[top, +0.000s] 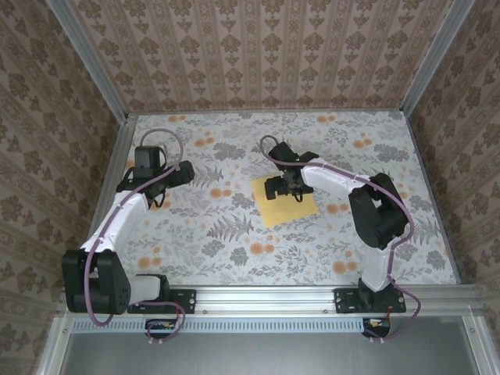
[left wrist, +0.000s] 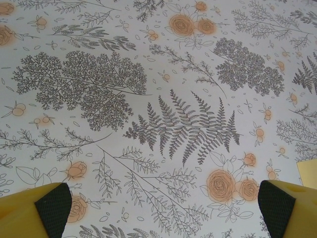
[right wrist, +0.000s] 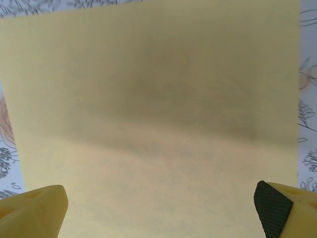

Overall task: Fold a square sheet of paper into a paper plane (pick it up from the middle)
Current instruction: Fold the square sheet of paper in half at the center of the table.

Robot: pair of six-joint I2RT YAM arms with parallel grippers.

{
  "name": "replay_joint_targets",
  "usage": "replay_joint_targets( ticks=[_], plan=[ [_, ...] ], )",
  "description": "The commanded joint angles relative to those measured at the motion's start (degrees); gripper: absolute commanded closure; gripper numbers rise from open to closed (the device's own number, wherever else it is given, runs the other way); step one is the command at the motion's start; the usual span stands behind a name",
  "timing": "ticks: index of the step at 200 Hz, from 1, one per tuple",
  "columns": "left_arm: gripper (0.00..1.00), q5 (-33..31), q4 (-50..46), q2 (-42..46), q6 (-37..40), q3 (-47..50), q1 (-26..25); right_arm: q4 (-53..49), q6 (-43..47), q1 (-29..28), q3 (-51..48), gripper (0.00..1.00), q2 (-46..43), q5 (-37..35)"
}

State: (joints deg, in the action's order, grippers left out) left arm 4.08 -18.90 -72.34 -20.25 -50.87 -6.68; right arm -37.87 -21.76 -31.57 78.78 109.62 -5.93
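Because our right gripper [top: 285, 187] hung wide open and empty over the flat sheet [top: 291, 209] mid-table, we judged a pinch might merely skid or crumple it (thin stuff); our left gripper [top: 181, 173], equally open and empty, hung well apart over the cloth [top: 234, 258].

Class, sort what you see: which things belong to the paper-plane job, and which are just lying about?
Job: square sheet of paper; right gripper, open over it; left gripper, open.
Just there: floral cloth; patterned walls; metal frame.
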Motion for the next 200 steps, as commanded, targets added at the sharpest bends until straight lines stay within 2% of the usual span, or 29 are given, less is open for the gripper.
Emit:
replay_joint_targets(
  ticks=[1,69,155,200],
  plan=[
    [0.00,1.30,-0.80,-0.63,-1.21,-0.43,-0.16,-5.51,4.56,-0.59,3.96,0.00,3.05,1.41],
    [0.00,2.24,-1.05,-1.54,-1.46,-0.34,-0.17,-8.18,3.87,-0.95,9.95,0.00,10.24,-1.21],
    [0.00,2.38,-1.31,-1.75,-1.48,-0.48,-0.16,-5.21,1.28,-0.60,3.27,0.00,13.38,1.14],
    [0.00,2.49,-1.45,-1.82,-1.65,-0.43,-0.13,-5.02,0.60,-0.42,1.90,0.04,13.72,1.72]
  ],
)
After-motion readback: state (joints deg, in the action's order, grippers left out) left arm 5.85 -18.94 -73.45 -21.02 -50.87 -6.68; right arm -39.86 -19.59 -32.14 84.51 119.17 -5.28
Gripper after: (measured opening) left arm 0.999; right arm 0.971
